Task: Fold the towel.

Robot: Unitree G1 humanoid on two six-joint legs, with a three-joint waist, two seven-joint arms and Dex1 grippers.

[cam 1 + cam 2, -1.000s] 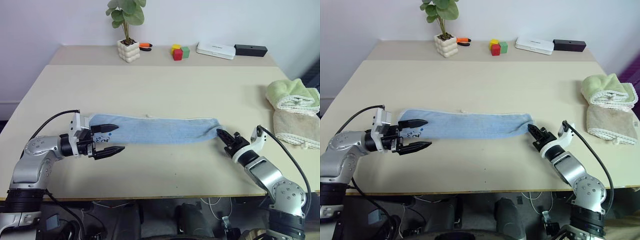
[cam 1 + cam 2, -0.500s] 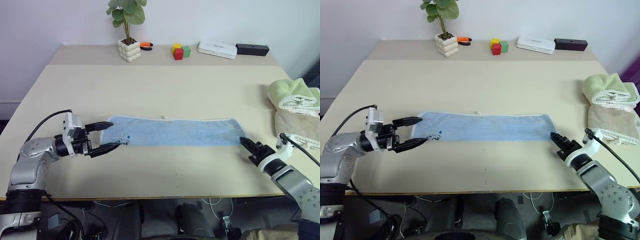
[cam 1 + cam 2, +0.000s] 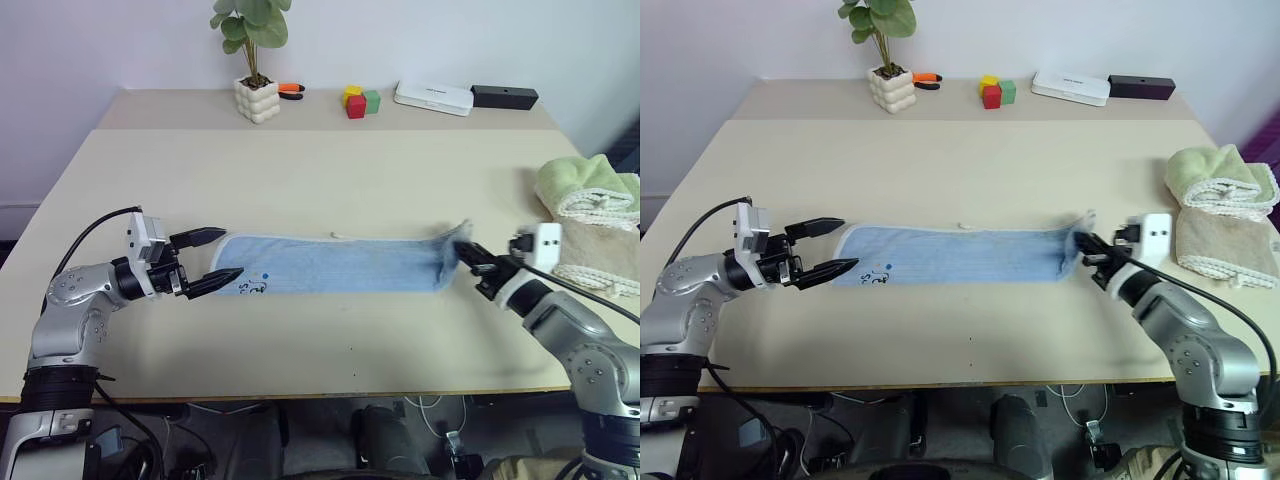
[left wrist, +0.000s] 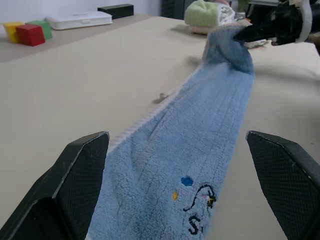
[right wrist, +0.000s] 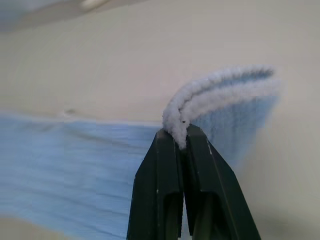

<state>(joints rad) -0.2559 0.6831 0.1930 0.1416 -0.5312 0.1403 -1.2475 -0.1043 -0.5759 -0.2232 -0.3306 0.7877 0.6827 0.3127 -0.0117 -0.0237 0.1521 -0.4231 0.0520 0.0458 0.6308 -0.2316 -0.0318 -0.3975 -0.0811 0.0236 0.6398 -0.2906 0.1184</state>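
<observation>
The towel (image 3: 340, 265), a long light blue strip with a pale stitched edge, lies flat across the near half of the table (image 3: 320, 170). Small embroidery (image 4: 197, 215) marks its left end. My right gripper (image 3: 468, 256) is shut on the towel's right end, which is lifted off the table and curls over the fingertips (image 5: 175, 142). My left gripper (image 3: 220, 256) is open at the towel's left end, one finger on either side of the end; whether they touch the cloth I cannot tell.
A light green rolled towel (image 3: 585, 188) and a beige folded towel (image 3: 600, 255) lie at the table's right edge. Along the back stand a potted plant (image 3: 254, 60), coloured blocks (image 3: 360, 102), a white box (image 3: 432, 98) and a black box (image 3: 503, 96).
My right gripper rose and moved back towards the towel, lifting its right end off the table. The towel slid first right, then a little further right. My left gripper stayed open at the left end.
</observation>
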